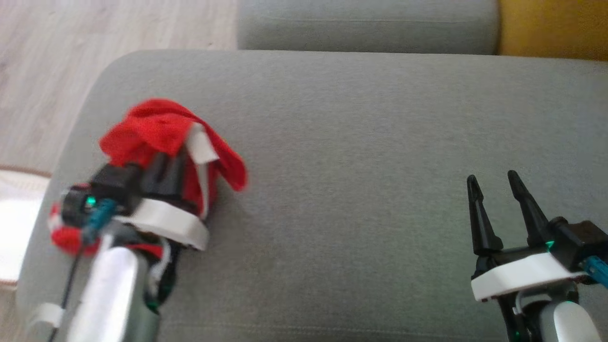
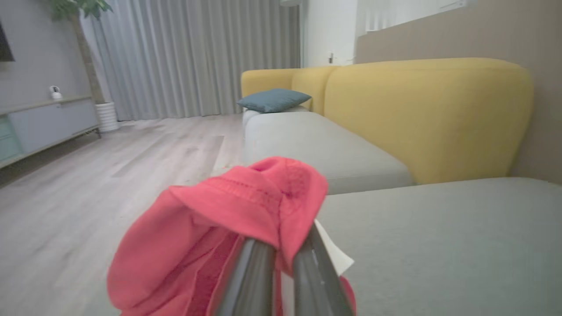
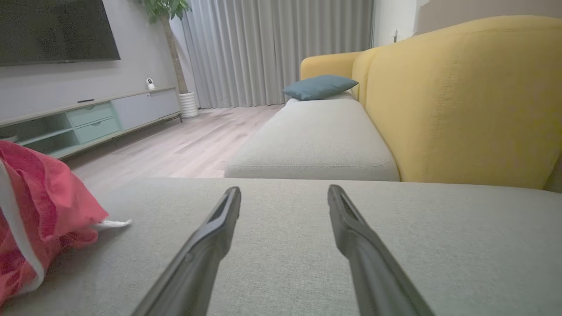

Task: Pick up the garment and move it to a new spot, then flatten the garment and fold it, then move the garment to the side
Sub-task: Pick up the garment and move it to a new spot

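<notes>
Two long dark fingers of the left gripper (image 2: 283,245) are pinched together on a fold of the crumpled red cloth garment (image 1: 161,128), which drapes over their tips like a loose hood. A white label (image 1: 202,145) hangs out just beside them. The bundle is at the left end of the wide grey fabric sofa cushion (image 1: 380,142), near its rounded edge and the pale wooden floor (image 1: 47,71) beyond. Its lower part seems to rest on the cushion.

The step in hand looks like the pick-up and carry to a new spot. To do it well, lift straight up until the trailing cloth clears the cushion, then swing toward the bare middle of the seat rather than dragging it. The pinch appears to catch only a little fabric, so a slow move should lower the risk of slipping.

The right gripper (image 1: 492,177) hovers low over the cushion's right side, well apart from the garment, its fingers spread wide and holding nothing.
</notes>
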Controlling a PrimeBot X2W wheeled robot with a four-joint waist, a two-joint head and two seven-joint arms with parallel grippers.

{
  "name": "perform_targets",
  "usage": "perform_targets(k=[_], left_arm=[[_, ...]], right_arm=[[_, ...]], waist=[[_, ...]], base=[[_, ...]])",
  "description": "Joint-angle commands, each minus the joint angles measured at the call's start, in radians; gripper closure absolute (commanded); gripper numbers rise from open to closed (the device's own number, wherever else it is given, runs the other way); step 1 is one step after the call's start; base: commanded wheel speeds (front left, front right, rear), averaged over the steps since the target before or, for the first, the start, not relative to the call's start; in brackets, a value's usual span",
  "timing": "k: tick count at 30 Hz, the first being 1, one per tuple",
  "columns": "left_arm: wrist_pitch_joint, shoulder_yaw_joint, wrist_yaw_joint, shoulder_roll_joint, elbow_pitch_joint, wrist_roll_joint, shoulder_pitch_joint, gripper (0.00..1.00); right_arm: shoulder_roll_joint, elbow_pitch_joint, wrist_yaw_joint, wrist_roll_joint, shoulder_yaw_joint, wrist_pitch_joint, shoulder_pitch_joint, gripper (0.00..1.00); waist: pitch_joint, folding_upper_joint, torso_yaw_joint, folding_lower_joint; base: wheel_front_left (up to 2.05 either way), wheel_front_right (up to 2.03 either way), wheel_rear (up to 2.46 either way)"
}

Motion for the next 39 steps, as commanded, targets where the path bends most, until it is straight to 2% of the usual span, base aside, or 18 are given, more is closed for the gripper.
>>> perform_targets(k=[1, 6, 12, 17, 21, 24, 29, 35, 36, 37, 39], left_arm=[[0.014, 0.014, -0.006, 0.0, -0.063, 0.001, -0.043, 1.0], [0.048, -0.063, -0.025, -0.05, -0.084, -0.012, -0.043, 1.0], [0.025, -0.166, -0.042, -0.098, -0.031, -0.027, -0.146, 1.0], [-0.012, -0.261, -0.043, -0.112, 0.026, -0.058, -0.276, 1.0], [-0.028, -0.357, -0.026, -0.113, 0.064, -0.11, -0.37, 1.0], [-0.016, -0.433, -0.012, -0.113, 0.111, -0.147, -0.426, 1.0], [0.073, -0.544, -0.009, -0.114, 0.255, -0.2, -0.473, 1.0], [0.135, -0.631, -0.023, -0.114, 0.37, -0.237, -0.503, 1.0], [0.13, -0.641, -0.025, -0.114, 0.374, -0.242, -0.504, 0.78], [0.123, -0.651, -0.025, -0.114, 0.376, -0.244, -0.504, 0.0], [0.094, -0.663, -0.019, -0.114, 0.366, -0.246, -0.499, 0.0]], right_arm=[[-0.004, -0.044, 0.008, 0.005, 0.023, 0.004, -0.018, 0.0], [-0.001, -0.065, 0.008, 0.01, 0.028, 0.014, -0.031, 0.0], [0.0, -0.076, 0.008, 0.02, 0.031, 0.017, -0.054, 0.0], [0.001, -0.076, 0.008, 0.029, 0.037, 0.007, -0.083, 0.0], [0.001, -0.07, 0.008, 0.044, 0.04, -0.009, -0.103, 0.0], [0.001, -0.061, 0.008, 0.058, 0.043, -0.025, -0.116, 0.0], [0.001, -0.034, 0.008, 0.079, 0.054, -0.054, -0.134, 0.0], [0.001, 0.004, 0.008, 0.09, 0.048, -0.079, -0.145, 0.0], [0.001, 0.01, 0.008, 0.089, 0.047, -0.079, -0.145, 0.0], [0.001, 0.014, 0.008, 0.087, 0.045, -0.079, -0.146, 0.0], [0.001, 0.021, 0.008, 0.081, 0.042, -0.077, -0.145, 0.0]], waist=[[-0.012, 0.0, -0.043, 0.0001], [0.016, 0.0, -0.134, 0.0001], [0.073, 0.0, -0.254, 0.0001], [0.139, 0.0, -0.353, 0.0001], [0.194, 0.0, -0.419, 0.0001], [0.233, 0.0, -0.455, 0.0001], [0.276, 0.0, -0.491, 0.0001], [0.284, 0.0, -0.48, 0.0001], [0.279, 0.0, -0.472, 0.0001], [0.273, 0.0, -0.461, 0.0001], [0.253, 0.0, -0.435, 0.0001]], base=[[0.0, 0.0, 0.0], [0.0, 0.0, 0.0], [0.0, 0.0, 0.0], [0.0, 0.0, 0.0], [0.0, 0.0, 0.0], [0.0, 0.0, 0.0], [0.0, 0.0, 0.0], [0.0, 0.0, 0.0], [0.0, 0.0, 0.0], [0.0, 0.0, 0.0], [0.0, 0.0, 0.0]])
